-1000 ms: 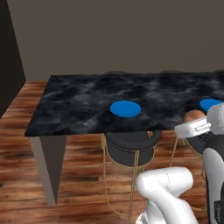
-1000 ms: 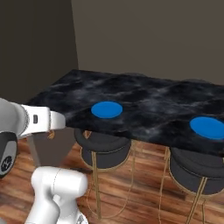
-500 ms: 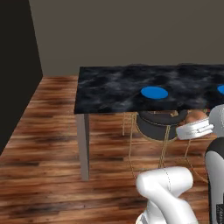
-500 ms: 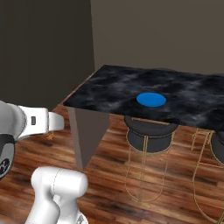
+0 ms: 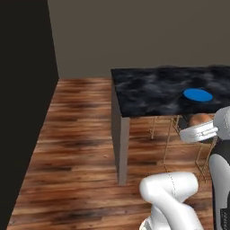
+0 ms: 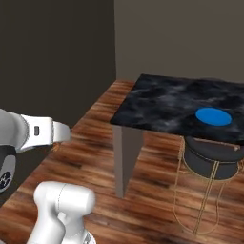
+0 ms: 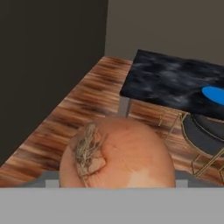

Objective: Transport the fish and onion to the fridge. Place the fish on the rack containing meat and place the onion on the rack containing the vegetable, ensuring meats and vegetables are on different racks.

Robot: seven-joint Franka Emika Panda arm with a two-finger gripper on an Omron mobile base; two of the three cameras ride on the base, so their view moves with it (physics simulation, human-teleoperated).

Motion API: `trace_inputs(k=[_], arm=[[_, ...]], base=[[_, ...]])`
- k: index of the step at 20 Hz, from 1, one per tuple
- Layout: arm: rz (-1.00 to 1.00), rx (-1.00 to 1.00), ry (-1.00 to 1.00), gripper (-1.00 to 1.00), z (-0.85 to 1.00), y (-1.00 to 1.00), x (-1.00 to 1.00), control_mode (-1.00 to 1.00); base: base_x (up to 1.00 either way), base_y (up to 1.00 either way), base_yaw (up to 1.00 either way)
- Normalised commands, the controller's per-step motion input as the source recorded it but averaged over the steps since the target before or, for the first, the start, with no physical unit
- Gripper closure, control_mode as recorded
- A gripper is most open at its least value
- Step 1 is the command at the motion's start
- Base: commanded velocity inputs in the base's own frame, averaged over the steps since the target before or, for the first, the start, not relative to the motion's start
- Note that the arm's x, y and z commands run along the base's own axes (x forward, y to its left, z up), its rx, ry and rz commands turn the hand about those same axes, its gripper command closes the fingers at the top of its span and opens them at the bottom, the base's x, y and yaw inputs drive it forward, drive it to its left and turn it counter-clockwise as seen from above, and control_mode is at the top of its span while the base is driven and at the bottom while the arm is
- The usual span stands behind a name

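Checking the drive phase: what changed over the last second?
The base turned left, so the whole view shifted: the table and blue plate slid right in frame, and more wood floor and a dark wall came in. The things themselves did not move. The gripper still carries the onion.

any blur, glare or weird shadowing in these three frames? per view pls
Left base view: soft overall, no glare; the dark wall at left is almost featureless. Right base view: same flat lighting, weak shadow under the table. Hand view: the onion is close and large but reasonably sharp; the blue plate is cut by the frame edge.
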Motion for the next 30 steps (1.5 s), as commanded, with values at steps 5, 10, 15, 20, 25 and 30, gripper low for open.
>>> trace_inputs(k=[5, 10, 15, 20, 25, 30], arm=[[0.00, 0.00, 0.00, 1.00, 0.00, 0.00, 0.00, 1.00], [0.00, 0.00, 0.00, 1.00, 0.00, 0.00, 0.00, 1.00], [0.00, 0.00, 0.00, 1.00, 0.00, 0.00, 0.00, 1.00], [0.00, 0.00, 0.00, 1.00, 0.00, 0.00, 0.00, 1.00], [0.00, 0.00, 0.00, 1.00, 0.00, 0.00, 0.00, 1.00], [0.00, 0.00, 0.00, 1.00, 0.00, 0.00, 0.00, 1.00]], base=[[0.81, 1.00, -0.10], [1.00, 1.00, -0.22], [1.00, 1.00, -0.27], [1.00, 0.98, -0.22], [1.00, 0.94, -0.36], [1.00, 0.89, -0.45]])
